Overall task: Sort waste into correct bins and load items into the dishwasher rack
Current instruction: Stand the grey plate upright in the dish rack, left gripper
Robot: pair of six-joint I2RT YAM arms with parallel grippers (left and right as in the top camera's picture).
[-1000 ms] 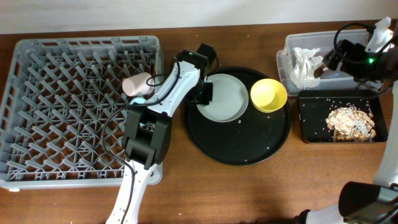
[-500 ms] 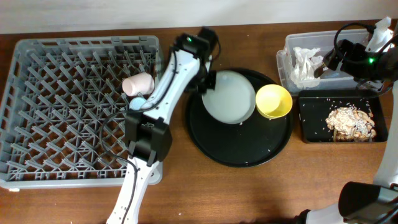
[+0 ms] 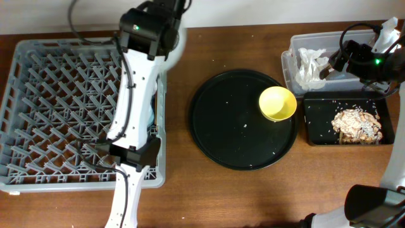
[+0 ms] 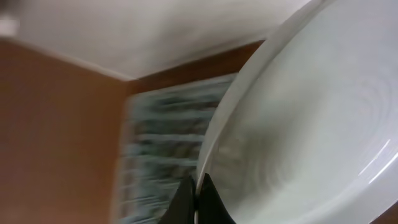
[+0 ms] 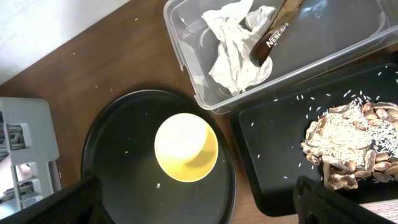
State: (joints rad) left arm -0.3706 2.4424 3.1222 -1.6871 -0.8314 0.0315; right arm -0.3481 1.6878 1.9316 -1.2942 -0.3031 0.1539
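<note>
Left claw (image 4: 195,198) clenched on the rim of the plate (image 4: 298,124); right claw (image 5: 199,205) released, fingers wide, above the desk (image 3: 190,196).
In the left wrist view the plate fans out from the claw toward 1 o'clock, its rim nipped between the dark fingers (image 4: 182,208), with the rack (image 4: 161,143) blurred behind. Overhead, the left arm stands over the rack's 1 o'clock corner, and the plate is hidden there. The bowl (image 3: 277,104) sits at 2 o'clock on the round tray (image 3: 228,139), apart from both claws. Tissue (image 3: 310,66) and wrapper (image 5: 273,34) lie in the tub (image 3: 329,35), scraps (image 3: 357,123) in the black tray (image 3: 316,120).
</note>
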